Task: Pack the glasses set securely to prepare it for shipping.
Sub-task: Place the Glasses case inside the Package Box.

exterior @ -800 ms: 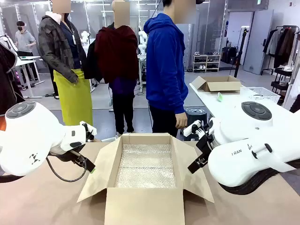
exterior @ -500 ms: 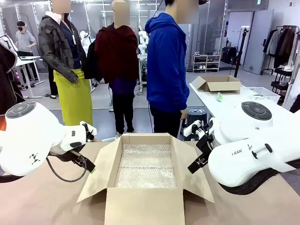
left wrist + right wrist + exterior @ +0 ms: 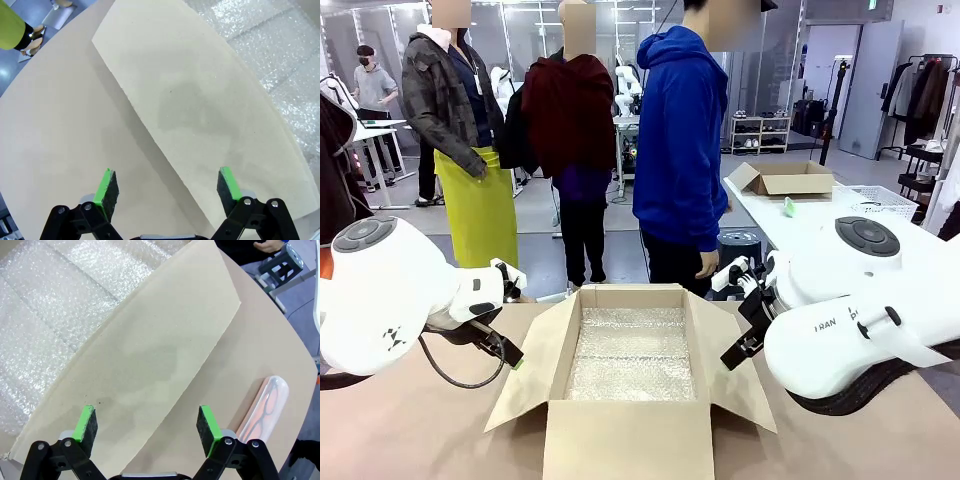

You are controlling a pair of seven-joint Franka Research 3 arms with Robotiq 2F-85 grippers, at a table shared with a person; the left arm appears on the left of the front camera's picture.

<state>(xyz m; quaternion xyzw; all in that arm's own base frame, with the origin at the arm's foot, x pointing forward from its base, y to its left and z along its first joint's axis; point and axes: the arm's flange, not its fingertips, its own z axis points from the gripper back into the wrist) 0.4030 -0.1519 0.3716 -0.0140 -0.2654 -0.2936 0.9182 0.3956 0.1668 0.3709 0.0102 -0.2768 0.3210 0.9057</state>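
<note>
Open cardboard box [image 3: 630, 400] at the middle of the brown tabletop [image 3: 410, 430], its four flaps spread outward; the floor of the box is lined with bubble wrap [image 3: 632, 355]. The left claw [image 3: 166, 172] hangs over the outer edge of the left flap [image 3: 200, 100], jaws wide apart and holding nothing. The right claw [image 3: 146, 412] hangs likewise over the right flap [image 3: 165, 340], jaws spread and empty. One glasses case [image 3: 265, 407], clear-white with pink inside and the outline of spectacles showing through, lies flat on the tabletop outside the box, just beyond the right flap and near one green pad of the right claw. A person in a blue hooded top [image 3: 680, 130] stands at the far side. Behind, on a white table, a second cardboard box [image 3: 790, 180] stands open; its contents cannot be told.
</note>
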